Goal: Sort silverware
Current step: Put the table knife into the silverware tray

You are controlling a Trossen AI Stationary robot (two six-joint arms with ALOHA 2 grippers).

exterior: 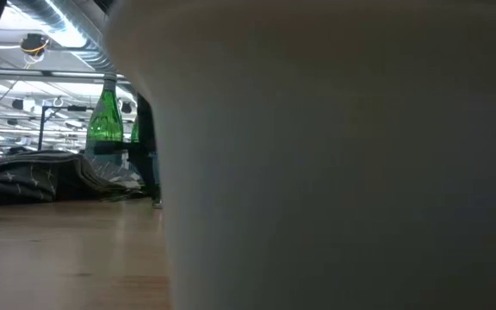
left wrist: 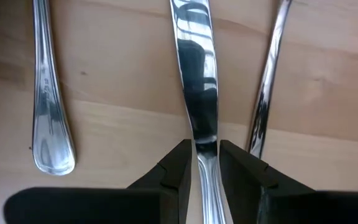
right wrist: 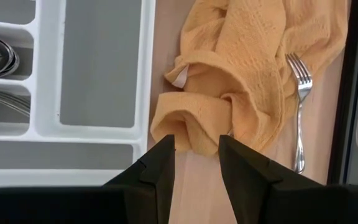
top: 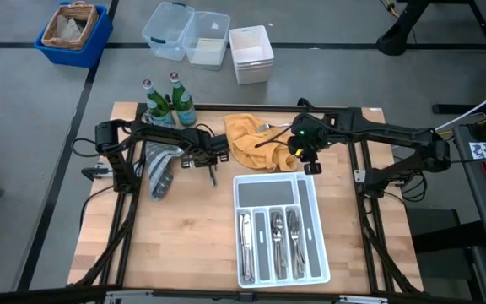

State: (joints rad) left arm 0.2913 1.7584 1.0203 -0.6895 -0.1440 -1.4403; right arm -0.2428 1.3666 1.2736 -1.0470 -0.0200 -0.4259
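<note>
Left claw (left wrist: 202, 165) was part open over a table knife (left wrist: 197, 81), fingers astride the narrow neck where blade meets handle. My read: that's the thinnest spot and keeps it from twisting on the lift. Two more pieces lay flat either side of it: a rounded handle (left wrist: 45, 106) well apart on one side, a slimmer handle (left wrist: 266, 93) just beside it on the other. Left arm sat over the table's back-left, next to a grey cloth (top: 160, 169).

Right claw (right wrist: 196, 155) stood open and empty, hovering above the edge of the yellow cloth (right wrist: 241, 81), between it and the white tray (top: 310, 190). One fork (right wrist: 299, 93) lay beside that cloth, partly against it. Likely the next pick.

Tray held sorted pieces in three long slots (top: 270, 241); its wide top slot was bare.

Table (top: 184, 245) was pale wood planks. Two green bottles (top: 171, 103) stood at the back edge. Beyond it: grey floor, a blue bin (top: 72, 32), clear and white tubs (top: 209, 38). Low view was mostly blocked by the tray wall.
</note>
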